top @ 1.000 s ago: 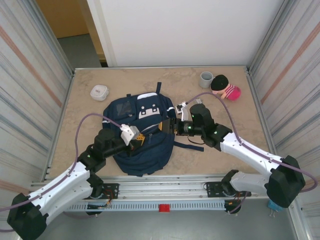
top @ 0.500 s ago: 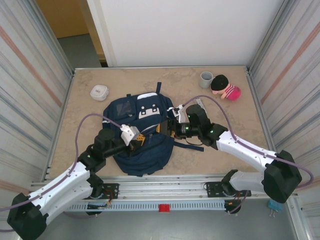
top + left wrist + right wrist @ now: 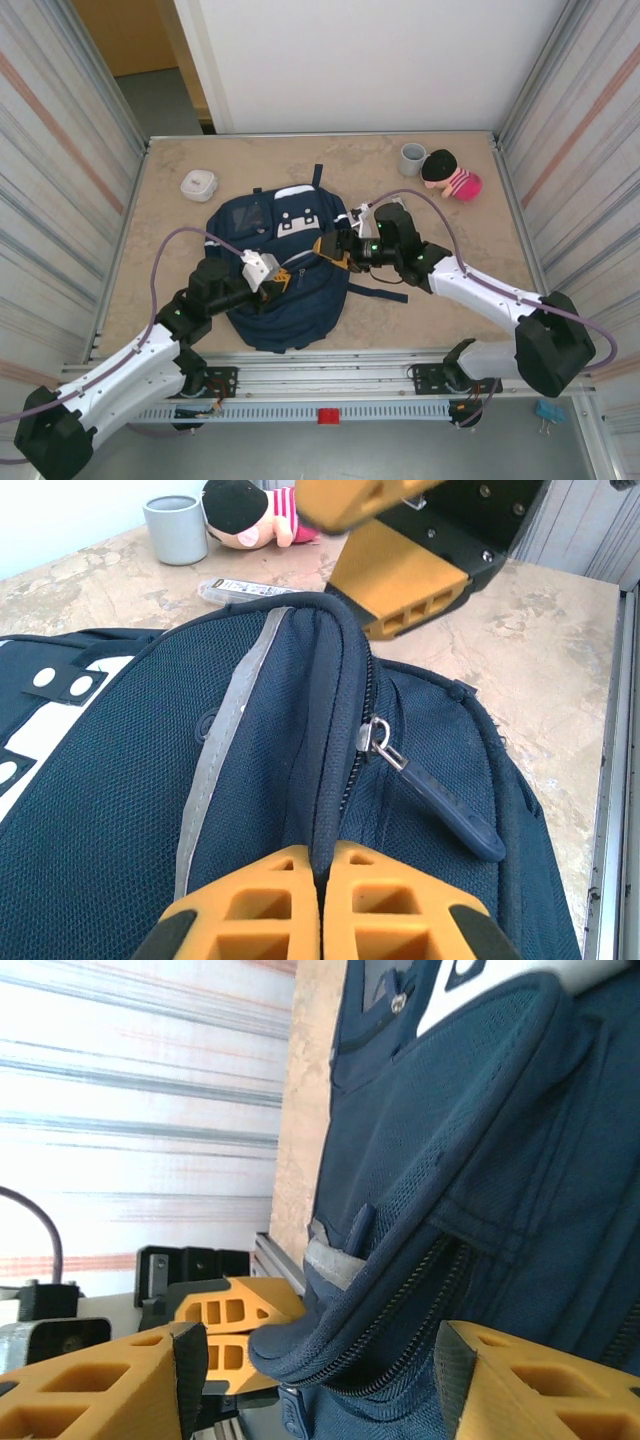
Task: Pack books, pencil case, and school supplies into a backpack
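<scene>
Our right gripper [image 3: 332, 249] has moved left from the right edge of the backpack [image 3: 290, 312] onto its top, jaws apart and straddling the zipper ridge [image 3: 330, 680]. Our left gripper [image 3: 322, 870] stays clamped on that ridge. The backpack lies mid-table [image 3: 250, 160], toward the near edge, apparently still zipped. We judge that opening comes next.

White arms [image 3: 125, 372], perhaps lilac cables [image 3: 166, 243]

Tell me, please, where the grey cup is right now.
In the top view, the cup stands on the far right part of the table, just left of the doll and beyond the backpack.
</scene>
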